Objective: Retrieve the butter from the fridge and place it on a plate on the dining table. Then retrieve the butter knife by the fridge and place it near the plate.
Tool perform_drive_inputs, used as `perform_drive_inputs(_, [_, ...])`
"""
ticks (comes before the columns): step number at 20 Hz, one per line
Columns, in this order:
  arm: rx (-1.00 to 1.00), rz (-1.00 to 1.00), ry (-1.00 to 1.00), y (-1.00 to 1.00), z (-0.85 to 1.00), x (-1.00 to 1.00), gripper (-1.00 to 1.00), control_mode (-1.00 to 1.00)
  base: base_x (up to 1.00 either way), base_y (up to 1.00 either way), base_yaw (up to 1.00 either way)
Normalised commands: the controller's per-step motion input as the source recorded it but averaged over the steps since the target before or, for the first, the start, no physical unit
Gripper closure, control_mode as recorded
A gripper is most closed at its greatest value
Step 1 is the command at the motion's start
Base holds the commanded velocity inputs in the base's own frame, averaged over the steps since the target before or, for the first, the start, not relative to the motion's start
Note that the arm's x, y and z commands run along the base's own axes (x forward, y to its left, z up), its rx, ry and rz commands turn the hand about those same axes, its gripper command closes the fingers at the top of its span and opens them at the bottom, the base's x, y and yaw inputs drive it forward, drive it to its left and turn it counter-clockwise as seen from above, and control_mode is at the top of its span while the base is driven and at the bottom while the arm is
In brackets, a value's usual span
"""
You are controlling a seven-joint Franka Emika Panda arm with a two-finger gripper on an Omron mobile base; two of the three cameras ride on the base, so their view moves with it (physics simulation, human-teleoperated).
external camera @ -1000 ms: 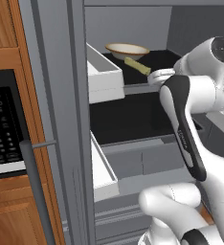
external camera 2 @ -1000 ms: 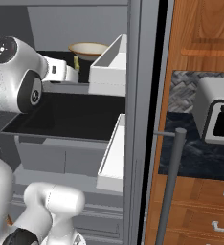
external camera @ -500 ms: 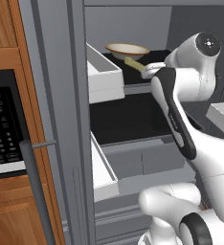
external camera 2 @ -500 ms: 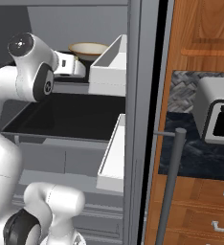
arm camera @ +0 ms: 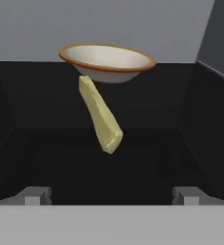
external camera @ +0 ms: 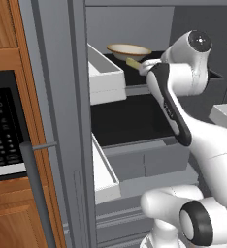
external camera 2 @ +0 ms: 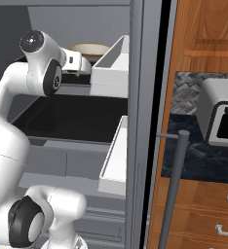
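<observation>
Arm bent at elbow, forearm reaching level into the open fridge (external camera: 62, 121) at upper shelf ht. Tool (arm camera: 111, 194) released, jaws wide apart, nothing between them, aimed at the butter (arm camera: 100, 115). Butter lies on dark shelf, far end touching/just under the beige bowl (arm camera: 106, 61), near end pointing toward tool, still apart from fingertips (arm camera: 35, 195).

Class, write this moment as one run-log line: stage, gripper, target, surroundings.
stage: reaching into fridge | gripper: open, empty | target: butter on shelf, ahead of fingertips | behind it: beige bowl
</observation>
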Motion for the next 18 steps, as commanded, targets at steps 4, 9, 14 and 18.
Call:
perform_drive_inputs(4, [0.0, 0.0, 0.0, 0.0, -0.01, 0.25, -1.0, -1.0, 0.0, 0.0, 0.0])
perform_drive_inputs(9, [0.0, 0.0, 0.0, 0.0, -0.11, 0.28, -1.0, -1.0, 0.0, 0.0, 0.0])
perform_drive_inputs(14, [0.0, 0.0, 0.0, 0.07, -0.08, 0.32, -1.0, -1.0, 0.0, 0.0, 0.0])
perform_drive_inputs(18, [0.0, 0.0, 0.0, 0.0, 0.0, 0.39, -1.0, -1.0, 0.0, 0.0, 0.0])
